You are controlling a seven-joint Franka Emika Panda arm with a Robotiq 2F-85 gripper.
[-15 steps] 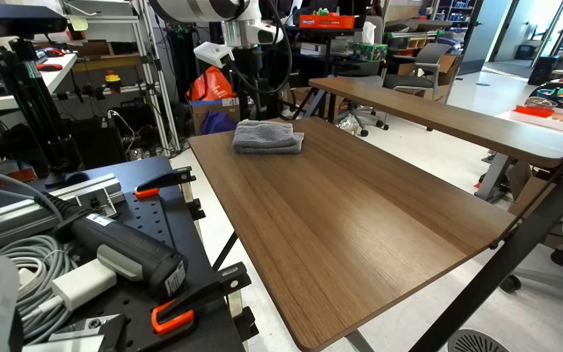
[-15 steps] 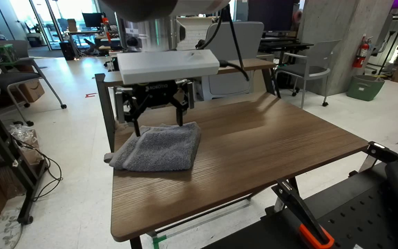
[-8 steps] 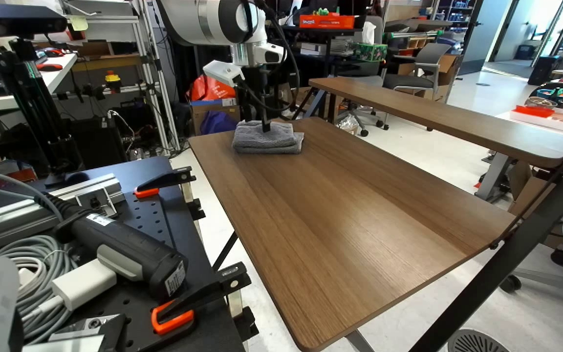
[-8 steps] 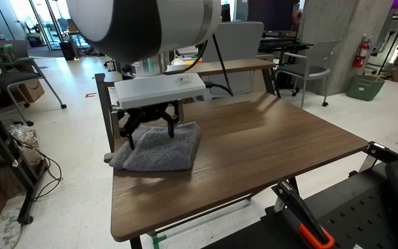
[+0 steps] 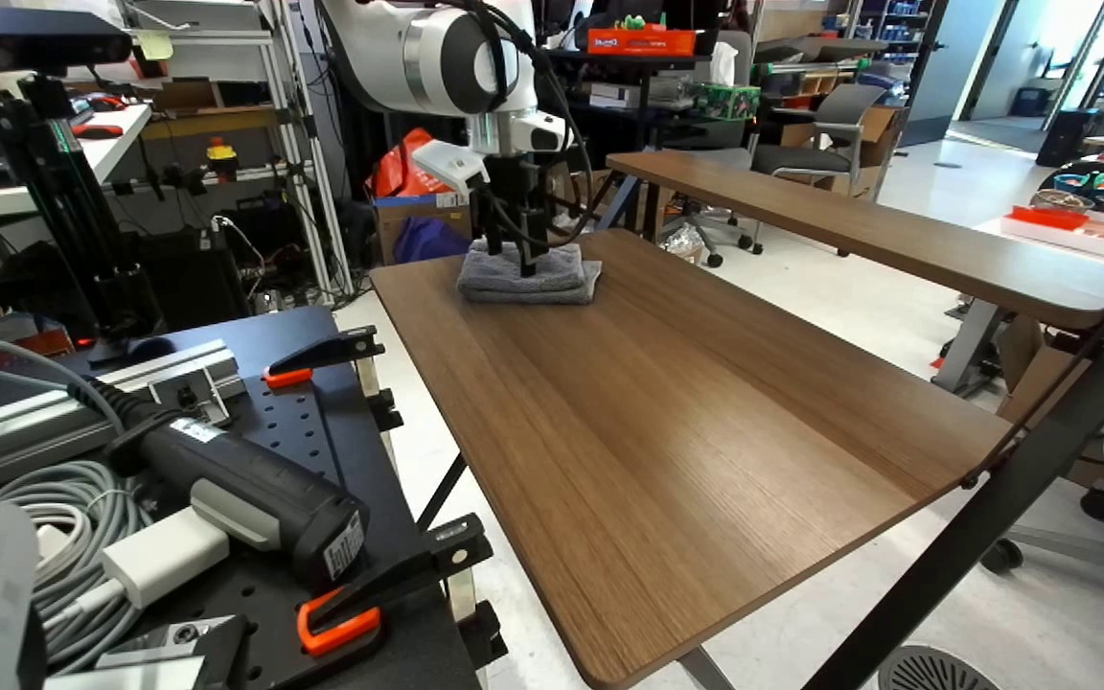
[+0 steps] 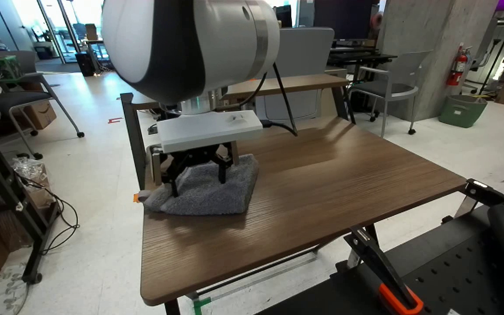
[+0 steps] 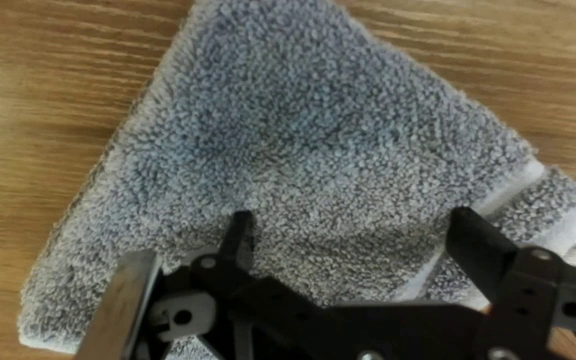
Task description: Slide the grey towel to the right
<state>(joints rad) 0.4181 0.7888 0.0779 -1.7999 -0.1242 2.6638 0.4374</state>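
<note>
My black gripper [image 6: 198,187] pointed down over a grey towel [image 6: 236,192], its two fingers [image 7: 483,250] unclenched and standing well apart. Both tips were down on the cloth's upper layer, with a wide stretch of fluffy pile between them; how deeply they pressed in, I could not tell. The towel lay folded and flat on a brown wooden tabletop [image 6: 300,188]. In an exterior view it sat at the left end as seen there, one narrow corner poking past the tabletop's edge, with a spot of orange [image 6: 136,197] just beyond its tip. In the wrist view a shallow crease ran across the pile near my fingers, and a smooth pale band crossed the cloth beneath one of them. A white block [image 6: 210,129] sat above my gripper, under the white-and-black arm [image 6: 230,39]. In both exterior views a black bench [image 5: 293,422] stood near the tabletop and apart from it, with orange-and-black clamps [image 5: 346,631] along its edge. On the bench, in an exterior view, lay a black handheld tool [image 5: 245,484], a small white box [image 5: 165,556] and a coil of grey cable [image 5: 121,508].
</note>
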